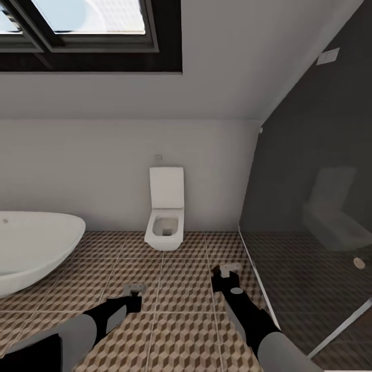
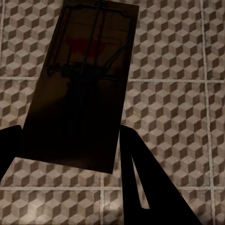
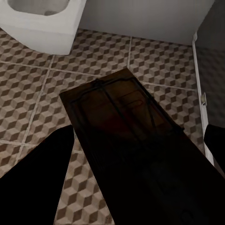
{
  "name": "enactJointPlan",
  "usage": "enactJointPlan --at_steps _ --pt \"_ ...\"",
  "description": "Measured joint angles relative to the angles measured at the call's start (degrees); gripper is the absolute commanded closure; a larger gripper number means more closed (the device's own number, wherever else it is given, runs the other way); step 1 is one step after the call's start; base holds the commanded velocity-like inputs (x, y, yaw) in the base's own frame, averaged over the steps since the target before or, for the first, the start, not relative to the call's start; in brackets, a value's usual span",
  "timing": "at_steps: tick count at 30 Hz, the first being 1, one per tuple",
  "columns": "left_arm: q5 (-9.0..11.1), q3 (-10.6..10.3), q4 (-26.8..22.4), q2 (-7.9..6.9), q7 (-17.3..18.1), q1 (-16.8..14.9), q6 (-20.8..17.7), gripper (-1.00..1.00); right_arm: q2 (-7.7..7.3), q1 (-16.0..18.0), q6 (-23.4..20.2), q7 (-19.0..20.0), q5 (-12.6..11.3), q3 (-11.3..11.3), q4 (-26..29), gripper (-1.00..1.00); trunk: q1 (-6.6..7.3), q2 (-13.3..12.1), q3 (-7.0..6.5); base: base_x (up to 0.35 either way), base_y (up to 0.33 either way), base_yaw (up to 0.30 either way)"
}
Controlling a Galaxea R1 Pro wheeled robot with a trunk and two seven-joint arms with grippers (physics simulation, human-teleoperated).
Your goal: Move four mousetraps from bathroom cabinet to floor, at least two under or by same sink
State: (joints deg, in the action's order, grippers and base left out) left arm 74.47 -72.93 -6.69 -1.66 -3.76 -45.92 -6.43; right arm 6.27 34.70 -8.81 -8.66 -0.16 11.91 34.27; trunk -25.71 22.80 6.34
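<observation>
Two mousetraps are in my grippers, held above the cube-patterned bathroom floor (image 1: 181, 289). My left gripper (image 1: 134, 295) is shut on one mousetrap (image 1: 136, 287); in the left wrist view that brown board with wire parts (image 2: 82, 89) stands between the dark fingers (image 2: 150, 187). Further right, my right gripper (image 1: 227, 276) is shut on another mousetrap (image 1: 231, 268). The right wrist view has this second board (image 3: 126, 136) lying flat between the fingers (image 3: 37, 178). The cabinet and the bathroom sink are out of view.
A white toilet (image 1: 165, 212) stands against the far wall straight ahead. A white curved bathtub (image 1: 31, 248) is at the left. A dark glass shower screen (image 1: 310, 232) with a white lower rail runs along the right, close to my right arm.
</observation>
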Motion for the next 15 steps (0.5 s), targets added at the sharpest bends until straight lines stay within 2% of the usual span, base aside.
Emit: enactJointPlan --at_steps 7,15 --pt "-0.06 0.00 0.00 0.04 0.02 0.00 -0.01 1.00 -0.06 -0.02 0.00 0.02 0.00 -0.03 0.00 1.00 0.00 0.00 0.00 0.336 0.013 0.000" --pt "-0.16 -0.07 -0.07 0.09 0.02 -0.01 -0.08 1.00 -0.17 0.01 0.01 -0.01 0.00 -0.07 0.00 1.00 -0.02 -0.01 0.00 0.162 0.223 0.000"
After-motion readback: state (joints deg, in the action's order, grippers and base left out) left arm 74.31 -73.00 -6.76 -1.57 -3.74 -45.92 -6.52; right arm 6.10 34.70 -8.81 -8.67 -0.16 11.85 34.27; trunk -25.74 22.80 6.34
